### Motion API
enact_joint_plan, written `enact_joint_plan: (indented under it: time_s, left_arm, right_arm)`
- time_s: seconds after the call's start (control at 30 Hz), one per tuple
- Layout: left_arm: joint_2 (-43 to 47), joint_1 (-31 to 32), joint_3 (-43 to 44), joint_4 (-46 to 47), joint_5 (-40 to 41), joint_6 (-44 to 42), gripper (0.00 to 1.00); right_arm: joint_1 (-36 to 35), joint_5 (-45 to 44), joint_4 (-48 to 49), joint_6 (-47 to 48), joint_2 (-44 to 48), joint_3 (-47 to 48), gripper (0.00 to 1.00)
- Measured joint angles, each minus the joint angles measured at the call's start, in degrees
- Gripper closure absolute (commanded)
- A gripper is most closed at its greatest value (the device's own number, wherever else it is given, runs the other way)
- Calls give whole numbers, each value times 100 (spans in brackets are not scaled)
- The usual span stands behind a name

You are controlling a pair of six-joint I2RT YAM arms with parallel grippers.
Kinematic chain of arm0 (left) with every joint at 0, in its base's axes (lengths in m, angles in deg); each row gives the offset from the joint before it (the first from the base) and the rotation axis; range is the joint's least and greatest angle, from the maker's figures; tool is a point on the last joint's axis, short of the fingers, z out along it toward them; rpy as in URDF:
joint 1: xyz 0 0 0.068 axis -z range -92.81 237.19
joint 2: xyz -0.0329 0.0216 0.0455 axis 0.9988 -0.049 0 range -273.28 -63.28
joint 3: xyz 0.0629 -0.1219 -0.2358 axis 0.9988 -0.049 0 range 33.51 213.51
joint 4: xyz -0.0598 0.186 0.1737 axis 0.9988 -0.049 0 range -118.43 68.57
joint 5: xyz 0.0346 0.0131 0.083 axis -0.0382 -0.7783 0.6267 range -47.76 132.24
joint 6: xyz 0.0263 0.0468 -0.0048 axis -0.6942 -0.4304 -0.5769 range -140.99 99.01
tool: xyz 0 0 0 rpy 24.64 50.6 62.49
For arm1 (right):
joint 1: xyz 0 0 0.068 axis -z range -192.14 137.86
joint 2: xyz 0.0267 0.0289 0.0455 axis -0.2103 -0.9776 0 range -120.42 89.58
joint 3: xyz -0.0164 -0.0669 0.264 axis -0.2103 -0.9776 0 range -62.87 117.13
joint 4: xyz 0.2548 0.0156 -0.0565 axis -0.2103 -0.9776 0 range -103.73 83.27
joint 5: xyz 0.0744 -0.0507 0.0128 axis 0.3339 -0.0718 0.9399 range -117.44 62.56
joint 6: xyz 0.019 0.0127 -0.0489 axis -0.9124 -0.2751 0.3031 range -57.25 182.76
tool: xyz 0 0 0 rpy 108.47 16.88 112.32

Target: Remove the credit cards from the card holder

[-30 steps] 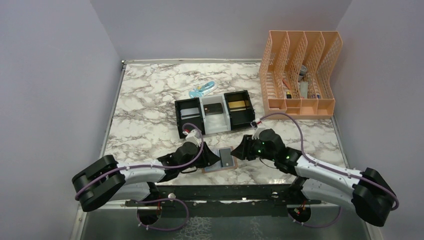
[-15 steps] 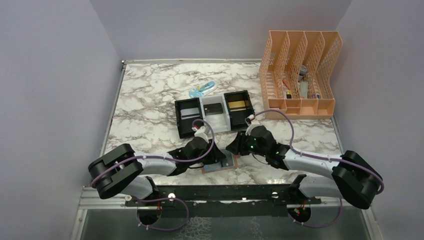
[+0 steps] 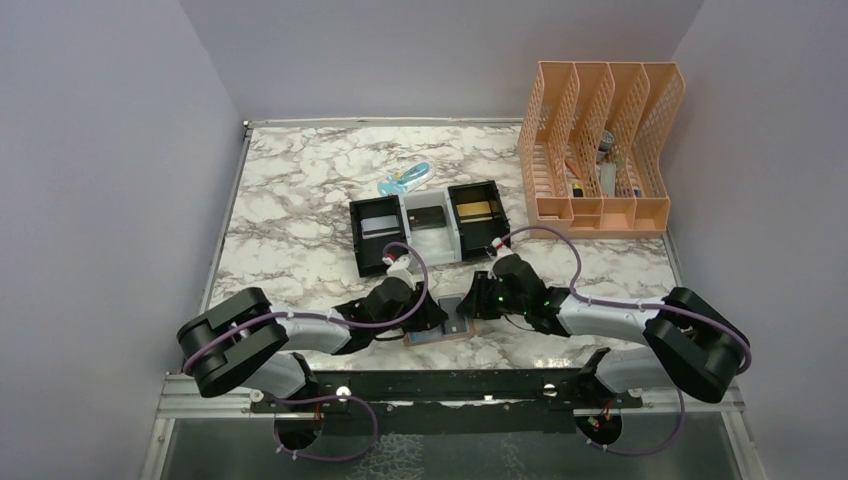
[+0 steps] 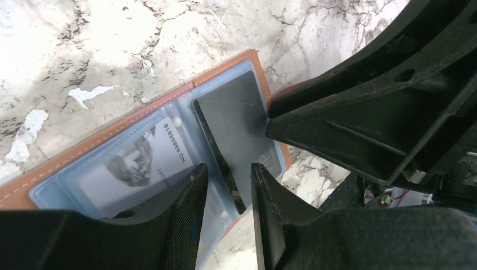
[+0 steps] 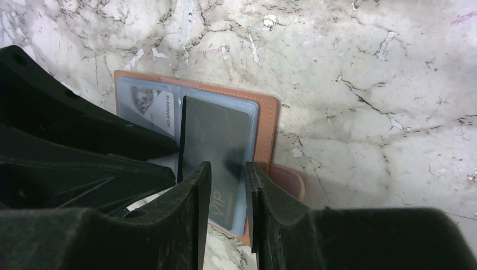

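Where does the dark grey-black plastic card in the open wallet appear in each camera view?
Top external: the dark grey-black plastic card is low centre, on the right half of the open holder.
Left wrist: centre, slightly right, tilted.
Right wrist: centre, with "VIP" print near its lower end.
Shared landmark: the tan-brown leather card holder, whose stitched rim borders the card.
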Motion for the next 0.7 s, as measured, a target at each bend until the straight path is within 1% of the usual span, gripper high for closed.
enact_joint_plan:
  time_s: [0.17,0.43,0.6,0.7]
  left_arm:
    - [-328,0,146,136,-4,7,66]
    - [-308,0,-11,299,13,122,72]
    - [-319,0,-168,586,13,256,75]
    - [-490,0,-208,876,7,367,79]
  right_arm:
    - [0,-7,-61,7,-20,-2,72]
    - [4,44,289,-66,13,-223,74]
    - [7,72,343,-101,7,-240,75]
    - [7,81,356,-114,2,-247,75]
